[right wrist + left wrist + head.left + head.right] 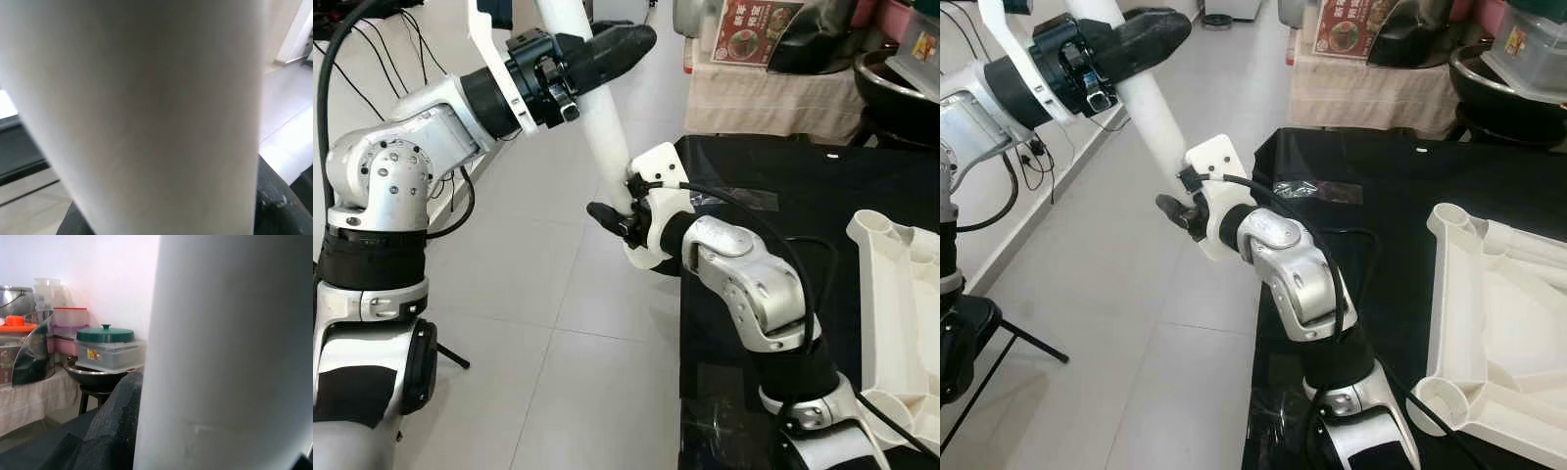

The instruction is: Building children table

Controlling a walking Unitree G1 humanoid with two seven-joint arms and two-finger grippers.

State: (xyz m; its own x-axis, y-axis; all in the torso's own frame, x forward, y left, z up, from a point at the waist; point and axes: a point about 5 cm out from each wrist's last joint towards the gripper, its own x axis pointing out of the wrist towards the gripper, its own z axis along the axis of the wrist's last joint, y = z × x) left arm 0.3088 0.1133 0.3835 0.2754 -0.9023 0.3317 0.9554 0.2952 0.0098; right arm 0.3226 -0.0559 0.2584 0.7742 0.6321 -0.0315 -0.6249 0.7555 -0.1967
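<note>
Between the two grippers: a white table leg (597, 117) is slanting over the tiled floor (538, 294), held off the ground at two places.
Left gripper (607, 44): it is clasping the upper stretch of the leg, its black fingers (617, 44) wrapping round the tube; in the left wrist view the tube (230, 352) is pressing right against one finger (115, 431).
Right gripper (612, 217): it is clamping the lower end of the leg, fingers closed on it just left of the table edge; in the right wrist view the tube (142, 112) is lying across the fingers (274, 200).
Beyond the right fingers: a black cloth (803, 196) is covering a table.
On the cloth, well apart from both grippers: the white tabletop frame (1489, 323) is lying with round leg sockets facing up.
Past the left fingers: a green-lidded container (107, 350) is sitting on a dark bowl (93, 377).
</note>
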